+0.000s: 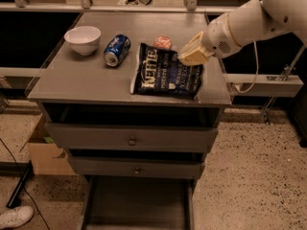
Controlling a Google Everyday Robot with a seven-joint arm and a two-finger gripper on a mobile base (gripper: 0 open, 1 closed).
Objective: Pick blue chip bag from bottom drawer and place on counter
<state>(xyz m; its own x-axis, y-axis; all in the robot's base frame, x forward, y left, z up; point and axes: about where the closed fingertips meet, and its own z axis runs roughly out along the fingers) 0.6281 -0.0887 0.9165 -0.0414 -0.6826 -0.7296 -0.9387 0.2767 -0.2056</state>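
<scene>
Blue chip bag (pixel 165 73) slants up from the counter (pixel 81 83), on the right front part of it, and we can read the white "Kettle" lettering running sideways along its left half. Its near edge lies close to the counter's front edge. The gripper (pixel 189 56) is at the bag's far right corner, low over the foil; we cannot tell whether it clasps the blue chip bag or only rests against it. The white arm (pixel 244 23) reaches in from the upper right and slopes down toward that corner.

Left of the bag, just beside it but apart, a blue soda can (pixel 116 50) lies on its side. Further left, a white bowl (pixel 83 39) stands upright near the counter's left edge. Behind the bag's far edge we see a red soda can.

Below the counter, the top knobbed drawer (pixel 132 139) and the middle knobbed drawer (pixel 136 169) each show a dark gap above their fronts. Under them the bottom drawer (pixel 139 205) is pulled well out toward us, its flat grey floor in view between low side walls.

On the speckled floor (pixel 249 176) to the left stand a cardboard box (pixel 45 152) and, nearer us, a white shoe (pixel 17 216)
</scene>
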